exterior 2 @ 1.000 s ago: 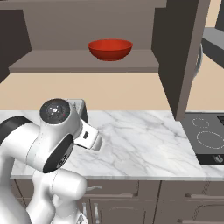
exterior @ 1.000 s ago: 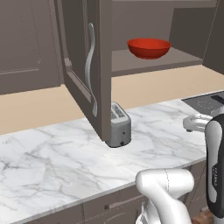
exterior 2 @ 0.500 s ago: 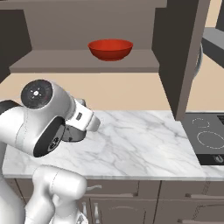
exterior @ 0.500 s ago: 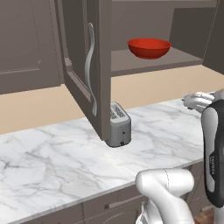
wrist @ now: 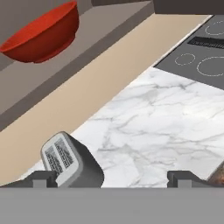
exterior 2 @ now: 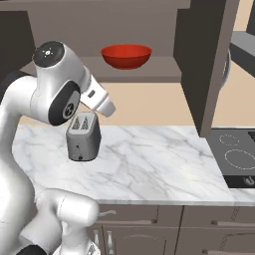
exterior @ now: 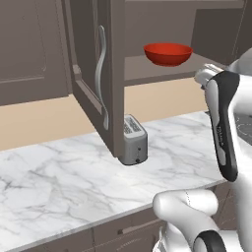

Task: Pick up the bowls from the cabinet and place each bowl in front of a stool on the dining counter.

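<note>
One red bowl (exterior: 168,53) (exterior 2: 126,56) sits on the inner shelf of the open cabinet (exterior: 147,74) (exterior 2: 159,74). The cabinet door (exterior: 96,74) is swung wide. In the hand view the bowl (wrist: 41,37) lies at the upper left, well ahead of my gripper (wrist: 113,178). The gripper is open, its fingertips (wrist: 43,178) wide apart with nothing between them. My arm is raised over the marble worktop, a little below shelf height. The stool and the dining counter are out of view.
A grey toaster (exterior: 134,140) (exterior 2: 83,137) (wrist: 70,162) stands on the marble worktop (exterior: 59,177) (exterior 2: 149,164) under the cabinet, close below my hand. A black stove top (exterior 2: 234,159) (wrist: 197,52) lies to the right. The cabinet's right door (exterior 2: 204,64) hangs open.
My arm has risen and swung its hand up from worktop height to just under the cabinet shelf. The red bowl has not moved and the gripper has stayed open.
</note>
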### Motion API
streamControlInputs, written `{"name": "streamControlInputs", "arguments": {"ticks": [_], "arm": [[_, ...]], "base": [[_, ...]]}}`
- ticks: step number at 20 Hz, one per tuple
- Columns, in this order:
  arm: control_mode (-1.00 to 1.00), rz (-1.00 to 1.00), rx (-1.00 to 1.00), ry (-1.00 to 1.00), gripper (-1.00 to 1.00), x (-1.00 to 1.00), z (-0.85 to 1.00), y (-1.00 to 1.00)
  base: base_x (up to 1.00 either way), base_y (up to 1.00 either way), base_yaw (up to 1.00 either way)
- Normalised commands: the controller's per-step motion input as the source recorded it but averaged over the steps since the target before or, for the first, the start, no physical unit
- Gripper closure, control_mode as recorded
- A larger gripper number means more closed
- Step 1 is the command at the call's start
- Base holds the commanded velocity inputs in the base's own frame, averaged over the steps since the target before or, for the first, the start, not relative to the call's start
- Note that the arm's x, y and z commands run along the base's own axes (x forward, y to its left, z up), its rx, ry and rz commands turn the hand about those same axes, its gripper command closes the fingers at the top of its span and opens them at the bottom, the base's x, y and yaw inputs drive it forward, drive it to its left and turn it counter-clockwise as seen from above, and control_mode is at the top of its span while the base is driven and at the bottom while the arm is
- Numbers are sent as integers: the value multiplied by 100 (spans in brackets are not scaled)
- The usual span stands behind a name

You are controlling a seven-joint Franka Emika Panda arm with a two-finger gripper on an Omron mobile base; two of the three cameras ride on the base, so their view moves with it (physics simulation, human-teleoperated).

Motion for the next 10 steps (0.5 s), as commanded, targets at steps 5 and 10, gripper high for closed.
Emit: {"name": "streamControlInputs", "arguments": {"ticks": [5, 10], "arm": [[-100, -11, 20, -8, -100, 81, 4, -3], [-100, -8, 20, -7, -100, 82, 14, -1]], "base": [[0, 0, 0], [0, 0, 0]]}}
